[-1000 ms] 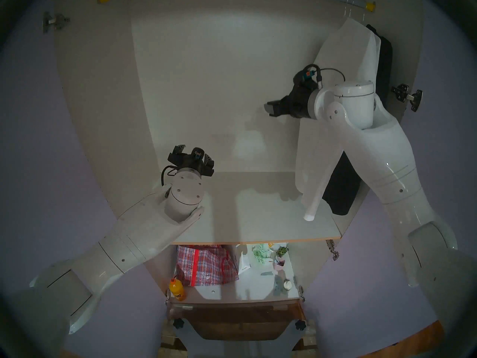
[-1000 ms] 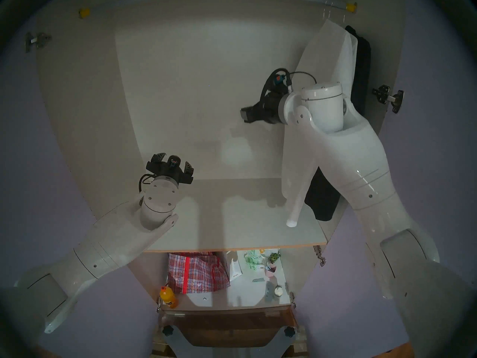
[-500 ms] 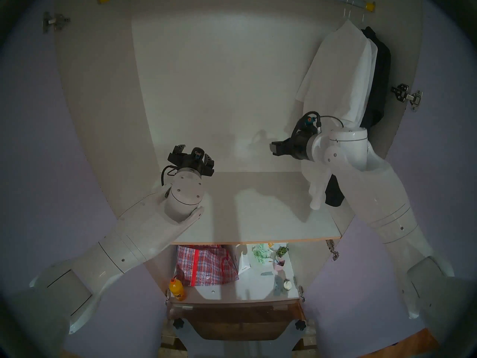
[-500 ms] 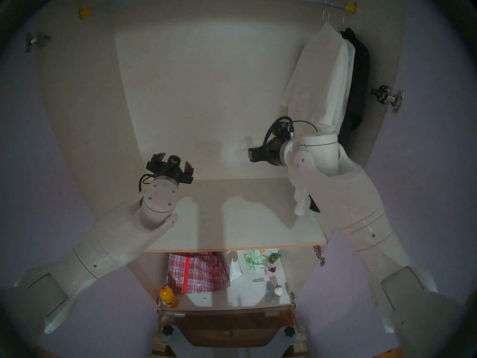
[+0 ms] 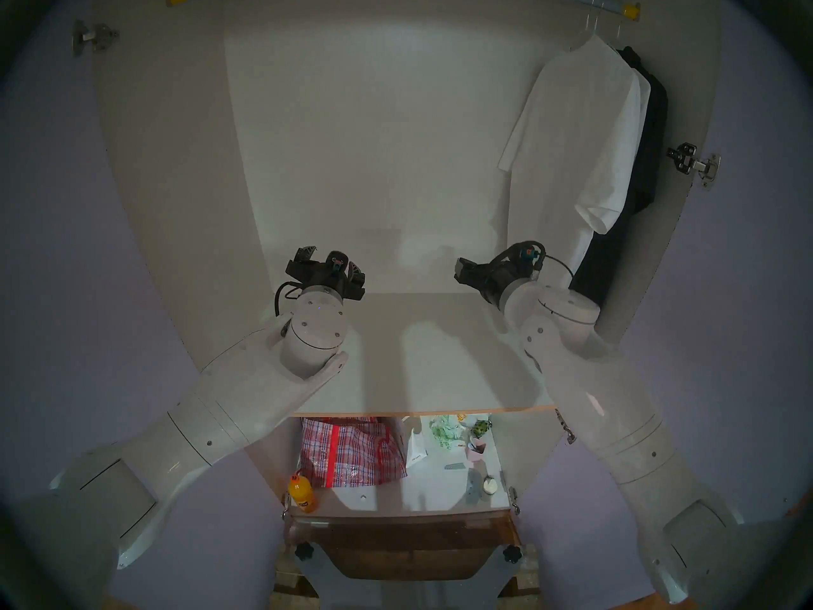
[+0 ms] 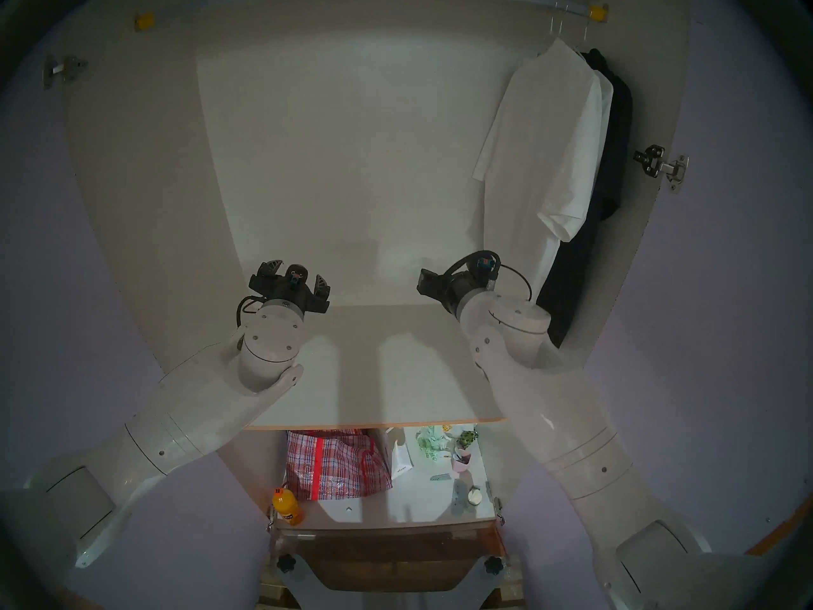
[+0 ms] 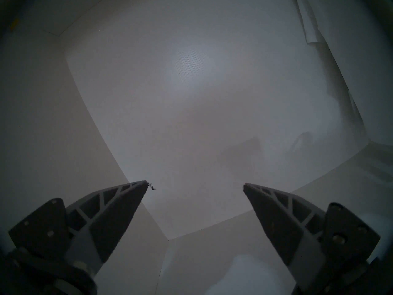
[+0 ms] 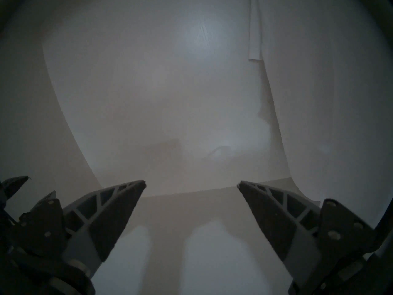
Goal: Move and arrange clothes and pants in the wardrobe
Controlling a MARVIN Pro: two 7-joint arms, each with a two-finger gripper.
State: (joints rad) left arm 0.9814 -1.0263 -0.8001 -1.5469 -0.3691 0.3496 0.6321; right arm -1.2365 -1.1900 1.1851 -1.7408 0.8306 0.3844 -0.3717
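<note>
Hanging: two white garments (image 5: 585,133), one black (image 5: 651,125) (right end) | end effectors — left (image 7: 194,185), right (image 8: 191,185) — both spread, empty

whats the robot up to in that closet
A two-armed robot is arranging hanging clothes in an open wardrobe. Right now it holds nothing: the left pincer and the right pincer are both open and empty above the wood-edged shelf. A white short-sleeved shirt and a black garment hang at the right end of the rail.
</note>
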